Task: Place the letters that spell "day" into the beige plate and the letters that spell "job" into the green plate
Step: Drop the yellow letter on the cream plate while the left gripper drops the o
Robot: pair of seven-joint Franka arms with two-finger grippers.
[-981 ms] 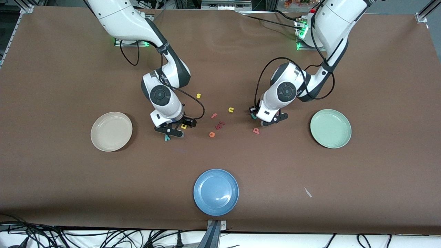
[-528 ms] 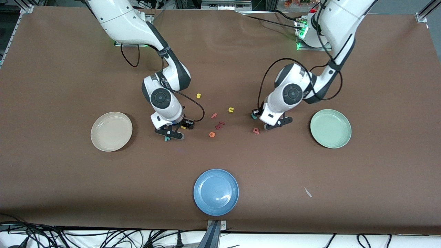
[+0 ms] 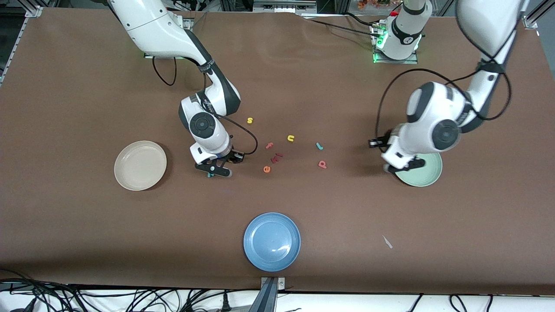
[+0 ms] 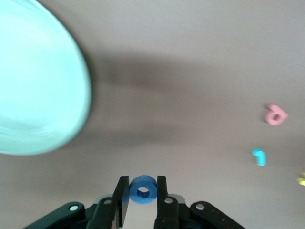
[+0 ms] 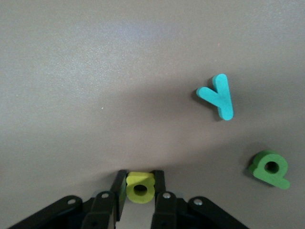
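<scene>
Left gripper (image 4: 143, 192) swinging toward the green plate (image 3: 427, 180) gripping blue "o" (image 4: 143, 190); right gripper (image 5: 140, 187) pinches yellow "a" (image 5: 139, 188) on brown table (image 3: 86, 225)

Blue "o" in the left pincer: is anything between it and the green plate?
Nothing visible. The left pincer is shut on the blue "o", short of the green plate's edge, with only bare table between in the left wrist view.

Left pincer (image 4: 143, 198) clamped on the blue "o" (image 4: 143, 190), right pincer (image 5: 140, 191) clamped on the yellow "a" (image 5: 139, 186), both wrists bent downward.
</scene>
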